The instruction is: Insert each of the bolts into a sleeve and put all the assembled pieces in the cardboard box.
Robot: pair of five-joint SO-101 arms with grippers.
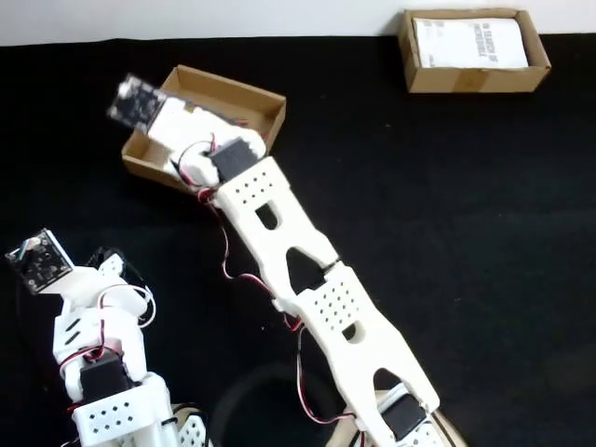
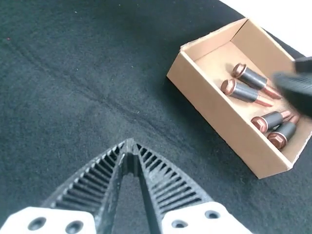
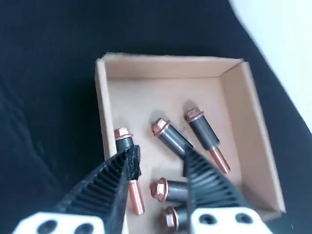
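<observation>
Five bolts (image 3: 159, 126), copper-coloured and each sitting inside a dark grey sleeve (image 3: 204, 130), are lying flat on the floor of the box (image 3: 254, 139). They are pointing in different ways. Two are lying side by side near the middle of the floor, one is lying along a side wall, and two are lying close together at the end nearest the right wrist camera. On some of them the threaded end is sticking out past the sleeve.

The box is open-topped brown cardboard. It is sitting on the left side of the worktop (image 1: 419, 233), a little in from the far edge and turned at an angle to it.

The right gripper (image 3: 162, 158) is hanging over the box with its ribbed black jaws standing apart and gripping nothing. One jaw is covering part of the bolt by the side wall, and the bolts at the near end are showing through the gap. The right arm (image 1: 307, 270) is stretching from the near edge diagonally across the worktop to the box.

The left gripper (image 2: 129, 145) is hanging over bare black cloth near the box. Its jaws are pressed together at the tips and are holding nothing. The left arm (image 1: 98, 354) is folded up at the near left corner.

A second box (image 1: 475, 79), also cardboard, is sitting at the far right corner with a printed white sheet (image 1: 470, 42) lying inside it.
</observation>
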